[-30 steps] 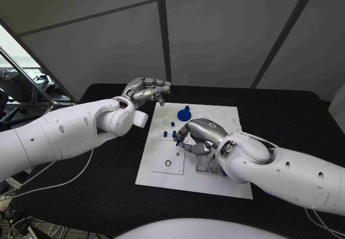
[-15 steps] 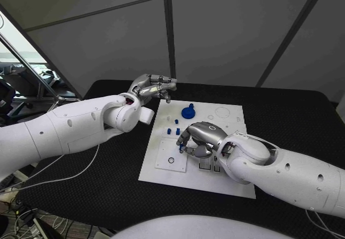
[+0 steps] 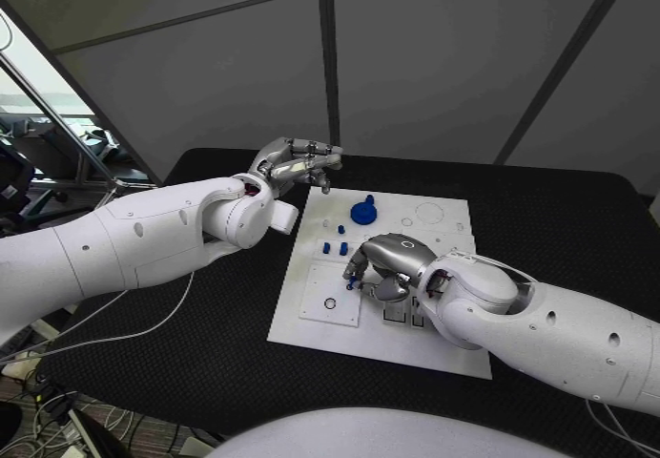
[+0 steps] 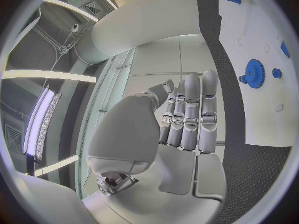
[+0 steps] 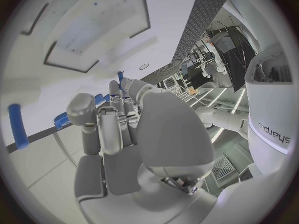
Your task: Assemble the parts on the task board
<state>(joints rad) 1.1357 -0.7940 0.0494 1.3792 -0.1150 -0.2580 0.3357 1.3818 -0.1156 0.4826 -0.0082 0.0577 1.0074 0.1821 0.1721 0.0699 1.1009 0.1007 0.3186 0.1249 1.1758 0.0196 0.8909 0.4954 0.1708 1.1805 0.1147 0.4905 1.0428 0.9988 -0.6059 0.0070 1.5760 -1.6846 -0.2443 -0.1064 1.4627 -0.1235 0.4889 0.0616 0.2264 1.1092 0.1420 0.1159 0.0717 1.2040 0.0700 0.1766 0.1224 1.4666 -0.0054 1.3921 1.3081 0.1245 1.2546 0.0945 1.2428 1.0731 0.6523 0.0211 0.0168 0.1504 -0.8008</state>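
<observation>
White rectangular task board (image 3: 323, 329) lies mid-table on the black textured table (image 3: 165, 363) in the head view; the left hand (image 3: 295, 162) hangs above the table just off the board's far-left corner, fingers curled in, nothing seen in them; the right hand (image 3: 383, 268) sits low over the board's middle, fingers bent down, a small blue peg (image 3: 351, 283) at their tips, though a grip on it cannot be confirmed; a blue round gear part (image 3: 363, 212) stands on the board's far half, small blue pegs (image 3: 335, 248) near the hand.
Left wrist view: left hand (image 4: 190, 119) fingers lie partly bent and pressed side by side, empty; blue gear (image 4: 254, 73) on the board (image 4: 261, 119) beyond, well apart.
Right wrist view: right hand (image 5: 118, 129) fingers curled together above the board (image 5: 37, 99); a blue cylindrical peg (image 5: 19, 126) lies beside them; whether they pinch anything is hidden.
</observation>
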